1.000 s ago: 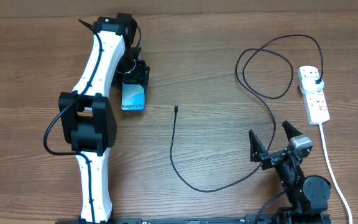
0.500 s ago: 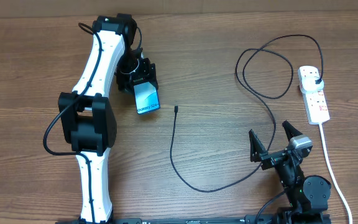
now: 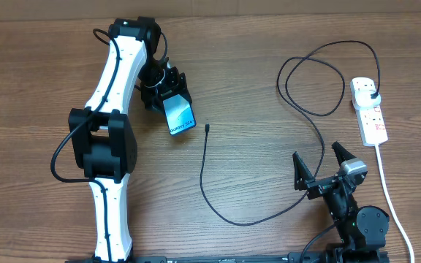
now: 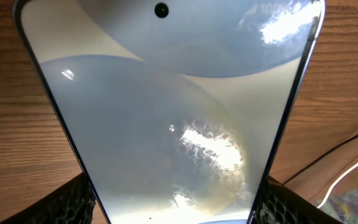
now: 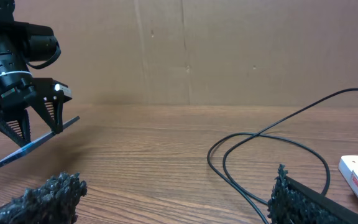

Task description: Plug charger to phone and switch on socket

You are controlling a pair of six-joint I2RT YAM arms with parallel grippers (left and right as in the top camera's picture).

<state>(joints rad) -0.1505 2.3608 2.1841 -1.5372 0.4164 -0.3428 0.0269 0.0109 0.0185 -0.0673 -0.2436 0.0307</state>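
Observation:
My left gripper (image 3: 167,93) is shut on the phone (image 3: 178,115) by its long edges and holds it tilted above the table. The phone's pale blue screen (image 4: 166,112) fills the left wrist view, with a finger pad (image 4: 73,202) pressed against each lower side. The charger (image 3: 203,183) lies looped on the table, its connector tip (image 3: 207,128) just right of the phone's lower end and its plug in the socket (image 3: 369,111) at the far right. My right gripper (image 3: 319,162) stands open and empty near the front edge, close to the cable (image 5: 253,140).
The socket's thick white cord (image 3: 386,186) runs down the right side past the right arm's base (image 3: 364,223). The white left arm (image 3: 112,124) stretches from the front edge to the back left. A brown wall (image 5: 229,50) closes off the table's far edge.
The left gripper has carried the phone to the right and a little forward, turning it, so its lower end now sits closer to the connector tip. The right arm has not moved.

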